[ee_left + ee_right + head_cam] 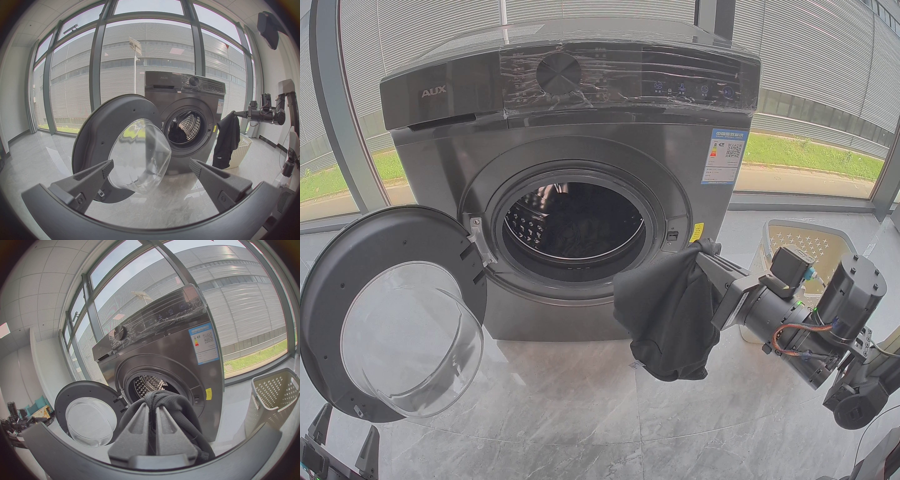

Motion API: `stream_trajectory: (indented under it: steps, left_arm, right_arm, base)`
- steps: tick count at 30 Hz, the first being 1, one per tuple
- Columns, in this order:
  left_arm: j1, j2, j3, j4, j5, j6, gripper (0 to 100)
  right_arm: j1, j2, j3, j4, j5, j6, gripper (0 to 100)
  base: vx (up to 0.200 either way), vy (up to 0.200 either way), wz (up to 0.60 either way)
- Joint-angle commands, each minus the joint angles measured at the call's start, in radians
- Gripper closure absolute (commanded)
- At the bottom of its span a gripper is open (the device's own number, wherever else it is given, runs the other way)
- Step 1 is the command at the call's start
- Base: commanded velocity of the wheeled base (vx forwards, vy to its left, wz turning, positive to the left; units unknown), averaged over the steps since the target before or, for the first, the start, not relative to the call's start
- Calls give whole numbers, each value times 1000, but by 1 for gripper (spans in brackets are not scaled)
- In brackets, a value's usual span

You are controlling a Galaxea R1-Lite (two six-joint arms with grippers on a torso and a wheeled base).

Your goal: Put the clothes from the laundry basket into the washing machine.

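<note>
Right gripper [703, 249] pinches garment [669, 319]; we should lift it over the drum [572, 228] lip, then push deep. Left gripper [150, 165] spread.

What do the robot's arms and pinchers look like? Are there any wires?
The right arm is made of chunky dark grey and black cylinders, with an orange cable looping along it. The right gripper and left gripper each have two dark grey, wedge-shaped fingers.
</note>
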Motion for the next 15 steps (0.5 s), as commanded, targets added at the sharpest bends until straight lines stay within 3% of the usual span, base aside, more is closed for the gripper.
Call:
stream_trajectory:
  steps: [1,7,15]
  left_arm:
    - [0,-16,16,0,0,1,0]
    - [3,-16,16,1,-6,16,0]
    - [-1,-16,16,-3,-48,42,0]
  right_arm:
    - [20,40,-8,-16,13,-3,100]
    - [50,75,-28,-116,10,-8,100]
    - [93,124,-77,-123,13,0,100]
  base:
    - [0,0,0]
    - [0,0,0]
    - [0,0,0]
